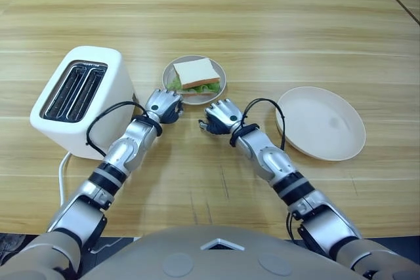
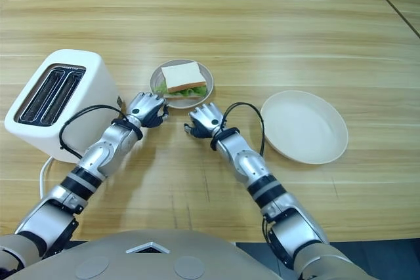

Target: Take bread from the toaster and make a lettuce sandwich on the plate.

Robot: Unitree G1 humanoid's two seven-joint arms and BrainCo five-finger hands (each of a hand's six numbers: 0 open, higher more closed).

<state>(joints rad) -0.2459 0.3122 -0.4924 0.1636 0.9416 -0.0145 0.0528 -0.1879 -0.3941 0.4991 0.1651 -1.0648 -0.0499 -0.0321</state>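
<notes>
Seemingly done, left hand (image 1: pixel 164 105) and right hand (image 1: pixel 222 117) are moving beside the plate (image 1: pixel 222 75), loosely curled, holding nothing, leaving the sandwich (image 1: pixel 195 71) undisturbed.

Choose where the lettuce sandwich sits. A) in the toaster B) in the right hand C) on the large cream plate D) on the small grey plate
D: the sandwich lies on the small grey plate beside the toaster, lettuce showing under the top slice.
</notes>
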